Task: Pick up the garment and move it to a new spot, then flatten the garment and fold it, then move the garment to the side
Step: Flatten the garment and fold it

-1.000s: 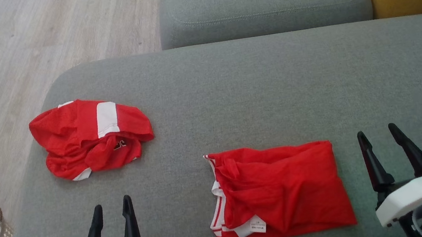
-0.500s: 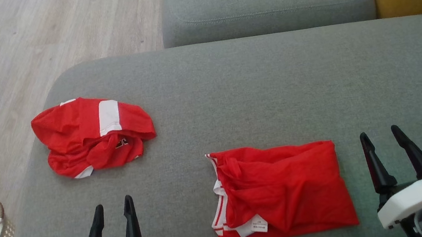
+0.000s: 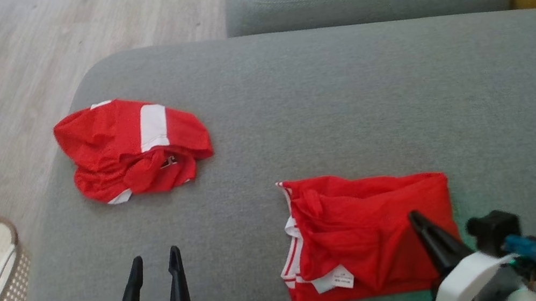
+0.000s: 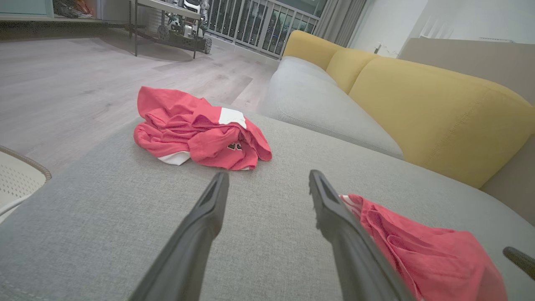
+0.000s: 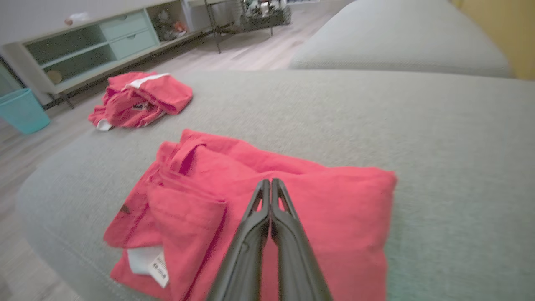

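Grey sofa seat (image 3: 347,104): layout is the same. The whole head view has slid, but that's my head turning, not the cloth moving.

Folded red garment (image 3: 369,231): lies flat at 5 o'clock on the seat, close to the front edge, striped hem facing 9 o'clock. It hasn't shifted. I read it as the task piece: flattened and folded, only the move aside is left.

Crumpled red garment (image 3: 131,146): at 10 o'clock on the seat, well apart from the folded one and untouched.

Basket (image 3: 10,237): on the floor at 8 o'clock, off the seat.

Right pincer (image 3: 413,216): this is the change. A second ago it stood spread, just beside the garment's 3 o'clock edge. Now the fingers are pressed together with no cloth between them, and the tips sit over the garment's 3 o'clock half. Can't tell if they touch the fabric. My guess is this sets up a nudge or slide rather than a pinch. To lift, I'd need to reopen.

Left pincer (image 3: 155,255): spread wide, holding nothing, over bare seat at 7 o'clock, same as before.

Label (image 3: 341,280): white tag at the garment's 7 o'clock corner, facing up.
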